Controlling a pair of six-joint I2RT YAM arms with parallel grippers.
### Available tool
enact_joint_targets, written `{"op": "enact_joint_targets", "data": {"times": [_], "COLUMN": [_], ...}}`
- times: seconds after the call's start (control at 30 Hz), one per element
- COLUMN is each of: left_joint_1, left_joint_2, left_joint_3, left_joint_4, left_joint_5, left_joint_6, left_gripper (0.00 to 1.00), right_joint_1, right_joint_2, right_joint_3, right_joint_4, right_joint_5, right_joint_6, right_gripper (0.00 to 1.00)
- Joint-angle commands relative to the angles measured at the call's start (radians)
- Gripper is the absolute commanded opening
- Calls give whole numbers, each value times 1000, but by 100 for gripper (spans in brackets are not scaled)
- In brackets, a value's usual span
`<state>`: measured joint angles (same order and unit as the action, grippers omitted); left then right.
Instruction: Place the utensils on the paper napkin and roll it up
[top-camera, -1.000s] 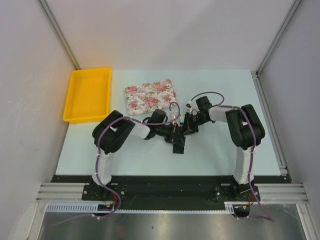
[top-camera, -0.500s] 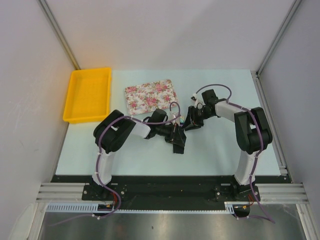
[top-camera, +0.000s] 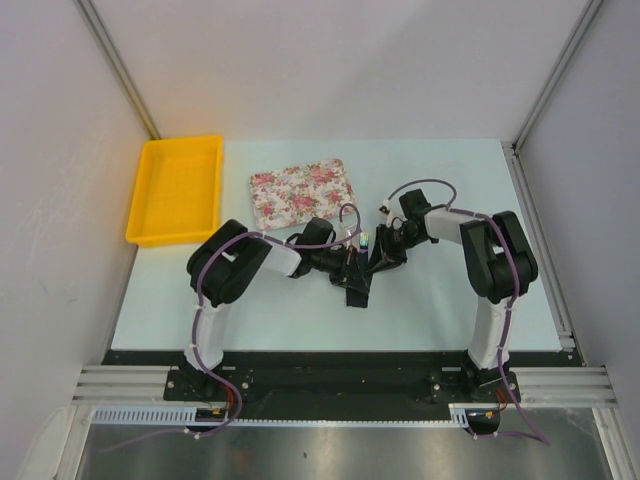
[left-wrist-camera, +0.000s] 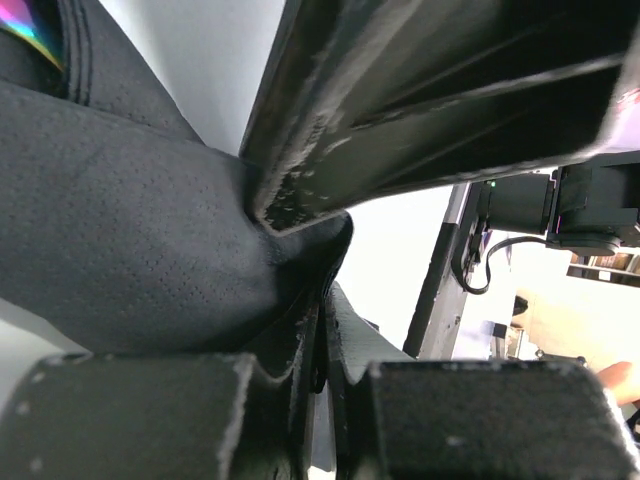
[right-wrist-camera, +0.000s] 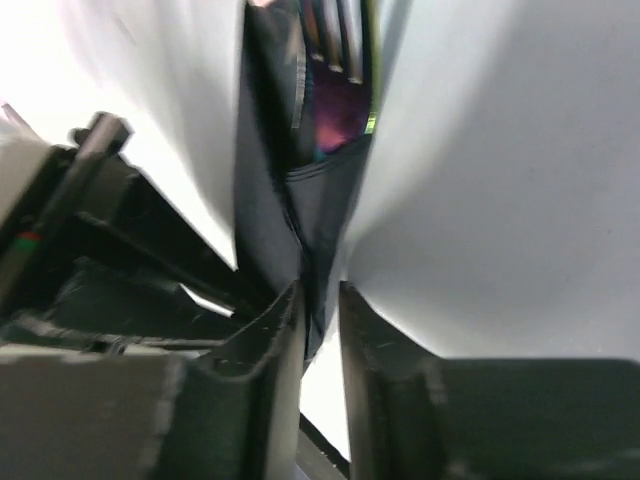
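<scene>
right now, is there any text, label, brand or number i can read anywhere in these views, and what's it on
None: no word, number or logo can be read in any view.
floral tray: flower print only, no lettering.
yellow tray: plain.
paper napkin: plain black.
utensils: too blurred to show any stamp.

No legible text, label, brand, number or sign on anything in any view.
</scene>
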<state>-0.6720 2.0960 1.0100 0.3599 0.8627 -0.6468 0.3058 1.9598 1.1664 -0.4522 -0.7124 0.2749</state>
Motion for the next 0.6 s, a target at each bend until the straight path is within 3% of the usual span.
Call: {"op": "enact_joint_targets", "data": {"times": [0.0, 0.1, 0.17, 0.23, 0.33, 0.57], "left_joint_1": [-18, -15, -3, 9, 23, 55], "left_joint_2": [-11, -37, -73, -126, -198, -252], "left_joint_3": [-39, -48, -89, -123, -142, -198], "left_joint_4": [-85, -79, -17, 103, 152, 249], "left_joint_5": [-51, -39, -10, 24, 50, 87], "left_joint_6": [33, 32, -16, -106, -166, -286], "left_gripper": [13, 19, 30, 40, 45, 45], "right_joint_1": [0, -4, -1, -2, 3, 1], "right_joint_2": [36, 37, 34, 31, 45, 45], "right_joint_3": [-10, -17, -24, -30, -33, -54], "right_joint_4": [12, 20, 29, 40, 56, 75], "right_joint_5": [27, 22, 18, 19, 18, 18], "right_joint_6": [-32, -42, -51, -59, -66, -66], "right_gripper": [21, 7, 0, 0, 0, 0]}}
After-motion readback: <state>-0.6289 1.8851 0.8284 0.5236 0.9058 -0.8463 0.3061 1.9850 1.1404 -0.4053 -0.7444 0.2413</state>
